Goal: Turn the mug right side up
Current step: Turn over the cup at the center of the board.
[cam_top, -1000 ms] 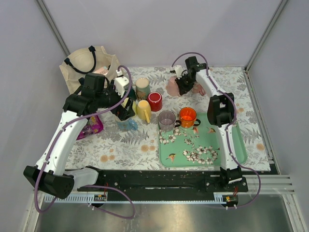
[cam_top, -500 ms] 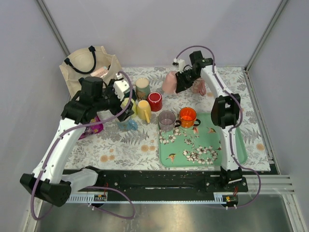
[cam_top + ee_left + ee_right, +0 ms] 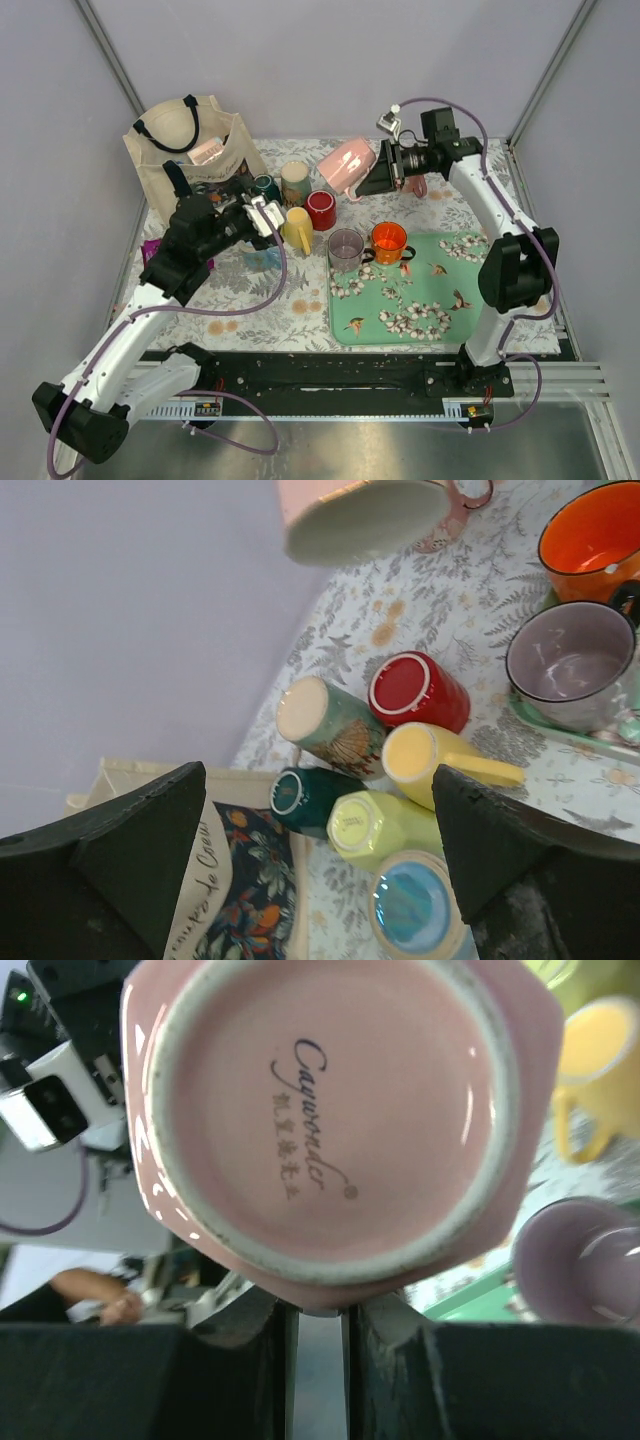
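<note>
The pink mug hangs in the air over the back of the table, tipped on its side with its mouth to the left. My right gripper is shut on it, apparently at the handle side. The right wrist view shows its base with printed script, and my right gripper pinched below it. The left wrist view shows its open mouth at the top. My left gripper is open and empty above the cluster of upside-down mugs; it also shows in the left wrist view.
Upside-down mugs stand together: floral, red, yellow, dark green, blue, lime. A grey mug and an orange mug stand upright at the green tray. A tote bag stands at the back left.
My right gripper has lifted the pink mug off the table and tipped it onto its side. My left gripper has turned, barely shifting from its place above the mug cluster.
</note>
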Robot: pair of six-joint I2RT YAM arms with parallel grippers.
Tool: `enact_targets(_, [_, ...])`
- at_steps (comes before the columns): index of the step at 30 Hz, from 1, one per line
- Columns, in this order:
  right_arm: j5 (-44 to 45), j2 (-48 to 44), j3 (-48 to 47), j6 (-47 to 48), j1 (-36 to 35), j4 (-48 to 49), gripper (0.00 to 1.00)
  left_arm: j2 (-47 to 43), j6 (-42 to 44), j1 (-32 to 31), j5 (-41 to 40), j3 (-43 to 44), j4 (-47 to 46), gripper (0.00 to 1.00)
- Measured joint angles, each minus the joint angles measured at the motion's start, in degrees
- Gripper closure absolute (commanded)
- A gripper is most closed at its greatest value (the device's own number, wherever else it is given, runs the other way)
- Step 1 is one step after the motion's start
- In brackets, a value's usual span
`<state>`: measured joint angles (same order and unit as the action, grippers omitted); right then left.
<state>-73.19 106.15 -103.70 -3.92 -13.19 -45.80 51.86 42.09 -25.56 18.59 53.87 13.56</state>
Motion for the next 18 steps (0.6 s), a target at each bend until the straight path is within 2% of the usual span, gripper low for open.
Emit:
enact_targets(2, [-3.3, -2.5, 7.5, -7.5, -0.4, 7.3, 1.0, 0.3, 1.6, -1.0, -0.5, -1.6, -3.8, 0.01])
enact_targets(5, [-6.0, -5.3, 20.3, -26.9, -1.3, 31.1, 1.0, 2.1, 3.6, -3.3, -1.1, -2.6, -10.7, 0.02])
enact_targets(8, [-6.8, -5.5, 26.3, -42.6, -2.7, 46.7, 1.0, 4.6, 4.4, -5.5, -0.9, -2.6, -16.4, 0.05])
enact_targets(12, [-8.4, -5.6, 27.1, -52.5, -4.7, 57.4, 1.0, 8.3, 4.7, -8.2, -0.4, -2.6, -20.6, 0.07])
enact_targets(18, [-10.4, -7.4, 27.1, -57.0, -5.7, 61.2, 1.0, 11.8, 5.7, -9.7, -0.6, -2.9, -25.3, 0.12])
